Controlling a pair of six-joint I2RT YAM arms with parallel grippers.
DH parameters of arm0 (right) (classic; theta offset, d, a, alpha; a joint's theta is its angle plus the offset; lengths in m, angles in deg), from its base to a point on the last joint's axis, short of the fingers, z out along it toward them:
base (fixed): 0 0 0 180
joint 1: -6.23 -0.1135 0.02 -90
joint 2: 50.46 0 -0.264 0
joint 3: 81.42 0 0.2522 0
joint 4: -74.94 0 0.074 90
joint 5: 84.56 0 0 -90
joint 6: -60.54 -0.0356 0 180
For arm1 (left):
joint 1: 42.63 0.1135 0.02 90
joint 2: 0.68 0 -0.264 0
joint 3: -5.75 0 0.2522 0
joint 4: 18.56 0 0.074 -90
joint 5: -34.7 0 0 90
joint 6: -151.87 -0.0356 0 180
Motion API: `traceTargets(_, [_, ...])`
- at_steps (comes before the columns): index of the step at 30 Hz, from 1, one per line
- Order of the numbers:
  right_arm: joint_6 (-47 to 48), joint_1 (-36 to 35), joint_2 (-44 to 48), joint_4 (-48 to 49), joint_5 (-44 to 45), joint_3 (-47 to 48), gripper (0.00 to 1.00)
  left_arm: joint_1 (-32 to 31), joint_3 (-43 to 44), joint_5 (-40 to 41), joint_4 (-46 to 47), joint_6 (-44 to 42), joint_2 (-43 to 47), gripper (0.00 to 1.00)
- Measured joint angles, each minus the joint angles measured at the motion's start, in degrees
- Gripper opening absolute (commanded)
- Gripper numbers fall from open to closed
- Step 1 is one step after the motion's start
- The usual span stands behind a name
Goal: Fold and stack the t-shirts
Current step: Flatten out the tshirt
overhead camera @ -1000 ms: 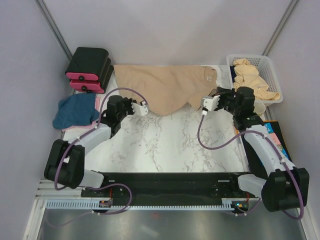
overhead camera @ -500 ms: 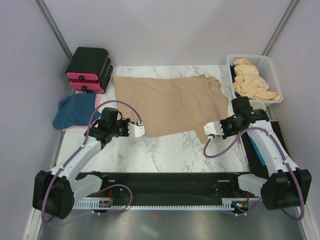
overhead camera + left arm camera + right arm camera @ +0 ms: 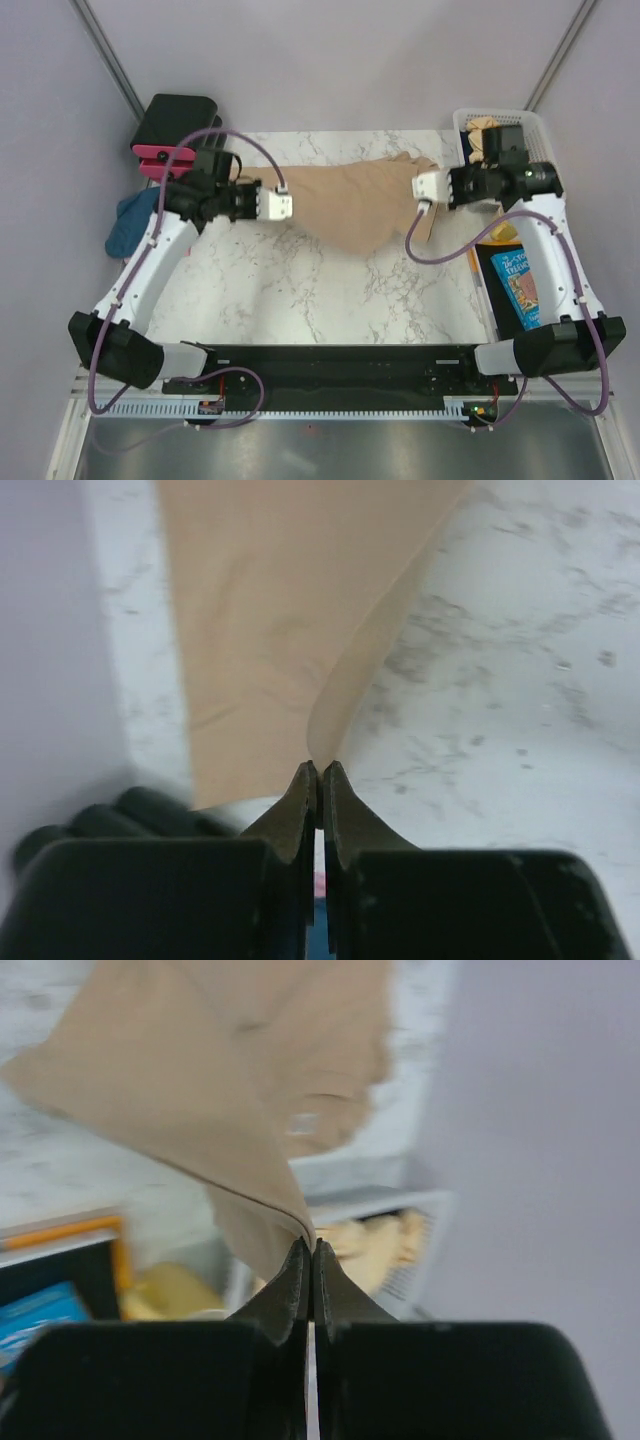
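You face a white, grey-veined marble-patterned surface (image 3: 330, 290), evenly lit and enclosed by plain pale lavender walls (image 3: 330, 60) that meet at slanting metal corner posts (image 3: 105, 52), with a black rail (image 3: 330, 358) and a white slotted strip (image 3: 330, 408) along its near edge.

Left gripper (image 3: 318, 772) jaws pinched together on tan t-shirt (image 3: 270, 630) edge, cloth spreading up and away from fingertips, fold curling beside the tips, white marbled table (image 3: 520, 680) beneath, blurred dark shape lower left
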Motion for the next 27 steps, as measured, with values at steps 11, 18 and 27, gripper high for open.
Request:
traceTargets(11, [-4.87,0.76,2.56,22.49,-2.38,24.48,0.00,0.15,40.70,1.25,3.15,0.09,-4.37,0.02])
traceTargets(18, [-4.98,0.76,1.20,46.07,1.77,25.11,0.00,0.20,39.15,5.75,17.40,-5.20,-4.13,0.02])
traceTargets(27, [-4.83,0.76,-4.31,65.20,4.22,34.12,0.00,0.22,44.61,8.13,37.92,-10.93,-7.74,0.02])
